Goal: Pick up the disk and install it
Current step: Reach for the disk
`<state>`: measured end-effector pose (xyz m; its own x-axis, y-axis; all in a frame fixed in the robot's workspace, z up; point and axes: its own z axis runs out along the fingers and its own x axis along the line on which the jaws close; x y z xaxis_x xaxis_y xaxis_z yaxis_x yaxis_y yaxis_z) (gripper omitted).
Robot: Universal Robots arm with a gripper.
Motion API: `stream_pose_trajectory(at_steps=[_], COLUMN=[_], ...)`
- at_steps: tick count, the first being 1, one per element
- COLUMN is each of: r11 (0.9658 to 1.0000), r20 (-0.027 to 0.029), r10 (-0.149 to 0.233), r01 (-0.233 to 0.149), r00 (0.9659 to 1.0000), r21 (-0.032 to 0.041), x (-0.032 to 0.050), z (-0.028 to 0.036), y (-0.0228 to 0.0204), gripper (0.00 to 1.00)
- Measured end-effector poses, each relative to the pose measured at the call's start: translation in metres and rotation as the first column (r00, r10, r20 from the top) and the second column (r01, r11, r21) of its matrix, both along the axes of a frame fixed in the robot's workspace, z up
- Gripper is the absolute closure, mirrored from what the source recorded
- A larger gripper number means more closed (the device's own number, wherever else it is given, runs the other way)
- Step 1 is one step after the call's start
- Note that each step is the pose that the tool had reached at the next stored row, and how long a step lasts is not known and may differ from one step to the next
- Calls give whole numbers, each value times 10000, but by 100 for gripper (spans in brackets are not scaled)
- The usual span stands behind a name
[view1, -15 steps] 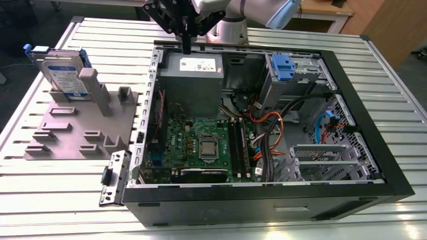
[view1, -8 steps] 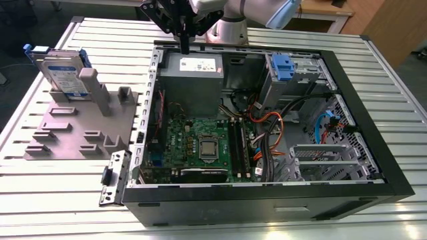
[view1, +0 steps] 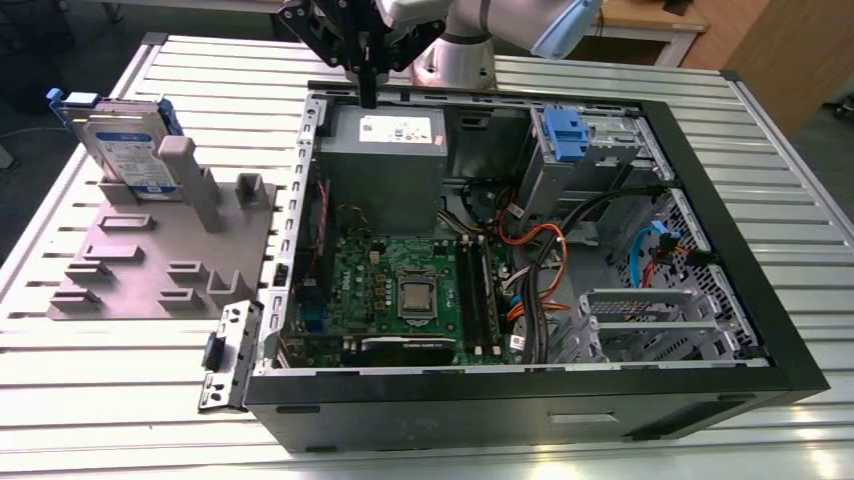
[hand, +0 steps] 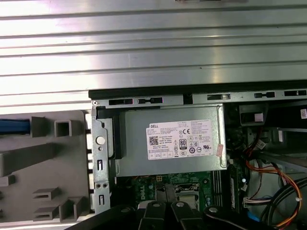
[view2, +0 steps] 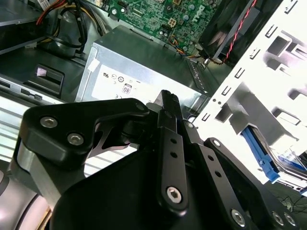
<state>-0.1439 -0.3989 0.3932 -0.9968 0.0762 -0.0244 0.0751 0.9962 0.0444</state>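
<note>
Hand (view2: 168, 98) looks closed and empty, hanging just above the power supply (view1: 380, 165) in the case (view1: 534, 395). Disk (view1: 120, 140) stands upright in a holder (view1: 147, 260) on the desk (view1: 80, 360), well apart from the hand, outside the case. Step looks like approach; pick not begun. A grasp calls for opened fingers, with the hand over the disk's top edge.

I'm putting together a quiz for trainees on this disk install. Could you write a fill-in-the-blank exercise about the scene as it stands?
1. The disk stands ____ in the grey fixture, beside the open computer case.
2. The gripper hangs over the grey metal box that bears a white ____.
3. The gripper's jaws are shut and hold ____.

Missing words: upright; sticker; nothing.
</note>
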Motion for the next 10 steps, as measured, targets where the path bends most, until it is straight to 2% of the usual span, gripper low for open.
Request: stream_pose_trajectory(at_steps=[10], r11=[10000], r20=[0], r10=[0], r01=[0], r00=[10000], r21=[0], x=[-29], z=[0], y=[0], gripper=[89])
